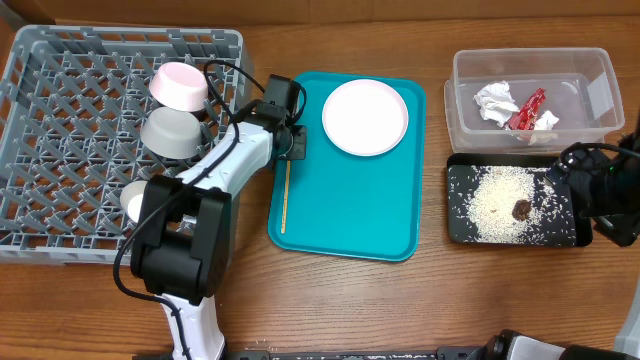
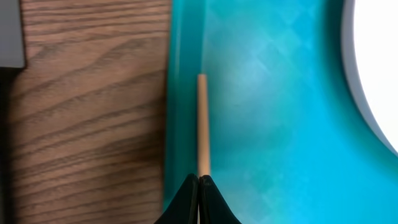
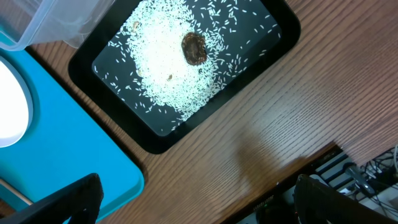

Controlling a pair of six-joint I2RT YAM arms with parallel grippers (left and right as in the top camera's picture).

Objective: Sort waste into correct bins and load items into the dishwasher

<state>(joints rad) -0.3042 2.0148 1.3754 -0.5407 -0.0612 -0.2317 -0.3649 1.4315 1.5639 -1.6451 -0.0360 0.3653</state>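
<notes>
Left gripper [image 2: 199,180] clenched on near end of stick [image 2: 202,124]. Stick's long axis runs straight away from it, along tray [image 2: 267,155] left edge. Rack [image 1: 60,120] just left; right gripper [image 3: 198,202] spread wide, far off.

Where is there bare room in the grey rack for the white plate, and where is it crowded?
The large grey plastic dish rack is bare across its left half. Its right side is crowded: small pink bowl, grey metal bowl and small white cup line up there.
</notes>
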